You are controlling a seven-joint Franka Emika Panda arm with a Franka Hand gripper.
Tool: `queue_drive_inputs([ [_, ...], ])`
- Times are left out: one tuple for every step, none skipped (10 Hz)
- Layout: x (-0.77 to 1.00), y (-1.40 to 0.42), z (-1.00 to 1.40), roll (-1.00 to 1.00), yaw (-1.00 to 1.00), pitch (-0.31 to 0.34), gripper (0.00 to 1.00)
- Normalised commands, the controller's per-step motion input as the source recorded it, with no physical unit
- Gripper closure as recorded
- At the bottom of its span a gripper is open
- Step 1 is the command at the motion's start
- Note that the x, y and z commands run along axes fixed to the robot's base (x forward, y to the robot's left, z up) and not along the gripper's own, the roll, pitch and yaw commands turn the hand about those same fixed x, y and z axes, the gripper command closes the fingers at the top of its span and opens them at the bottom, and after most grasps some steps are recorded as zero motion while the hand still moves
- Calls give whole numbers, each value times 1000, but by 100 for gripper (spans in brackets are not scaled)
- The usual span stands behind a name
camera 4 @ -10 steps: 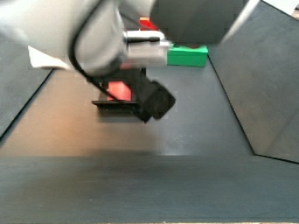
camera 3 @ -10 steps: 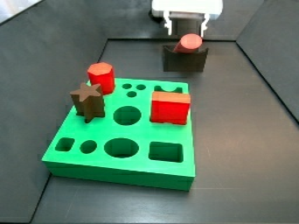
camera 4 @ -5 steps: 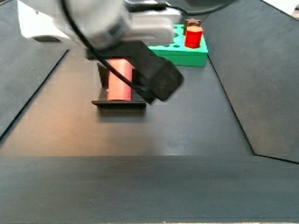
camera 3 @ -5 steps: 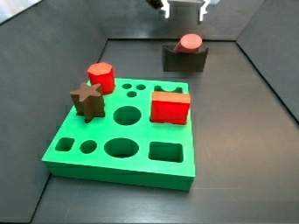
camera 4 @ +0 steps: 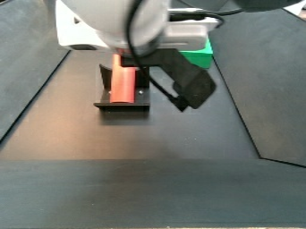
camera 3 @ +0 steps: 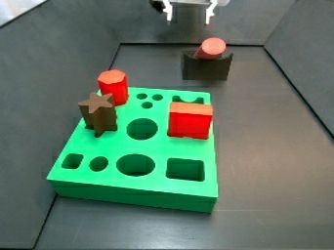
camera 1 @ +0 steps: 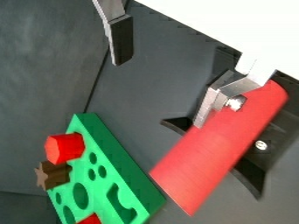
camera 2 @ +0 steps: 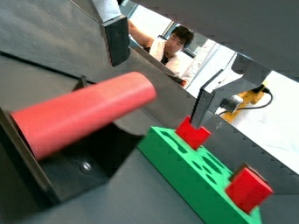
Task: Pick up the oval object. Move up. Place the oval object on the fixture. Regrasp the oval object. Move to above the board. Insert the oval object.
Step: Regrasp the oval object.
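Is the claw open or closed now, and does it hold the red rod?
Open and empty. In a wrist view the claw hangs above the rod, its fingers apart, while the rod lies on the fixture.

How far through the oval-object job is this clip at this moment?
Done: the oval object lies on the fixture. In hand: nothing; the end effector hangs open above it, fingers apart and empty. Left: regrasp, move above the board, insert.
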Motion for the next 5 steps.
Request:
queue_drive_inputs([
  [-1000, -20, 21, 125, 2, -87, 0],
  [-948, -24, 21, 130, 5, -93, 0],
  [-753, -26, 21, 138, 12, -104, 0],
  [-383, -1000, -207, 809, -1000, -22, 0],
  [-284, -1000, -200, 813, -1000, -30, 0],
])
